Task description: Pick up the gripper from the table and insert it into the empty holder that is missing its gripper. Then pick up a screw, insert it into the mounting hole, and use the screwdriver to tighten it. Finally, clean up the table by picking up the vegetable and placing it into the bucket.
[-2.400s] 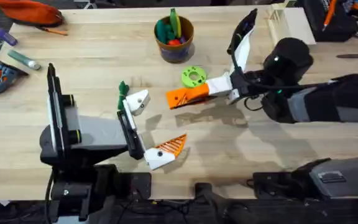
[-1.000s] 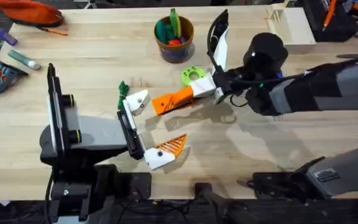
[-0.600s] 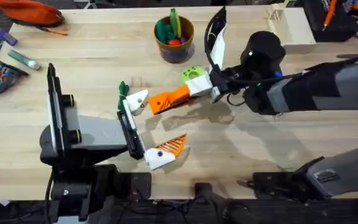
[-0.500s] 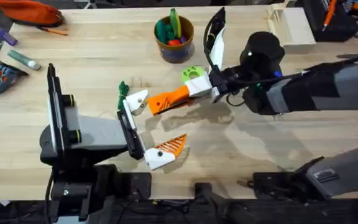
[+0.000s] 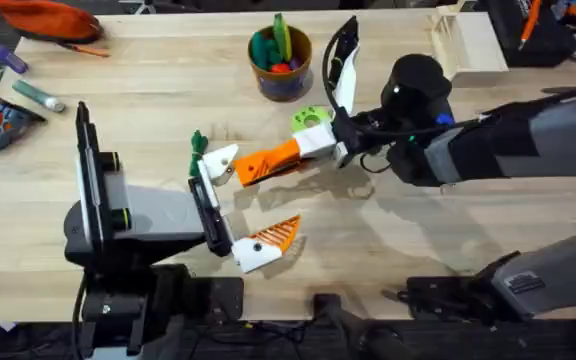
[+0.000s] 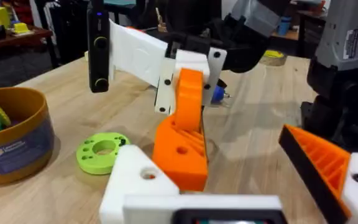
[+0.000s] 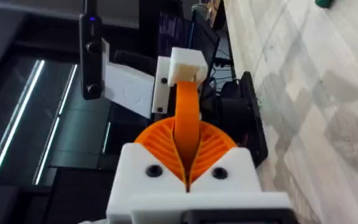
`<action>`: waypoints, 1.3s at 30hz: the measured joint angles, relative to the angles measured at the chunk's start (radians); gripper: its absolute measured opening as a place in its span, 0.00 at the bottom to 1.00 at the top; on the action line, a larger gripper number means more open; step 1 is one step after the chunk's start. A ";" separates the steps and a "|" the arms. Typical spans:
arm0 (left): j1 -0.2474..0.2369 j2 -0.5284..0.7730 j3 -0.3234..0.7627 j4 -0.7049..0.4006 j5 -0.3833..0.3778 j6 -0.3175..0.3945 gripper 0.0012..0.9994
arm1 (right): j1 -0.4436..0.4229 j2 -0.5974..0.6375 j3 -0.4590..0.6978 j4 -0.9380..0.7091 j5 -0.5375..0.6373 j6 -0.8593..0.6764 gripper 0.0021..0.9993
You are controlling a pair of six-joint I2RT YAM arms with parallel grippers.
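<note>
Pinching the gripper (image 5: 266, 160) with my right gripper (image 5: 286, 153), fingers pressed on it, its tip touching the holder (image 5: 222, 160) | left gripper (image 5: 243, 205) spread, empty | one bucket (image 5: 281, 62), one green disc (image 5: 311, 121).

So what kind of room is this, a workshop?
Probably a robotics lab bench: two robot arms work at a wooden table, the right gripper carrying an orange part, with a cup of toys and stray tools around the edges.

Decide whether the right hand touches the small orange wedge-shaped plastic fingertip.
Touching. Right wrist view: the right hand clamps the fingertip between its ribbed pads.
</note>
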 joint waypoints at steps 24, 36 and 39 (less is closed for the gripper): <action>0.000 0.000 0.000 0.001 -0.007 -0.003 0.99 | 0.028 0.000 0.000 0.009 0.055 0.001 0.01; 0.000 0.000 0.000 0.003 -0.018 -0.003 0.99 | 0.035 0.000 0.000 0.013 0.080 0.001 0.01; 0.000 0.000 0.000 0.004 -0.023 -0.003 0.99 | 0.040 0.000 0.000 0.013 0.089 0.001 0.01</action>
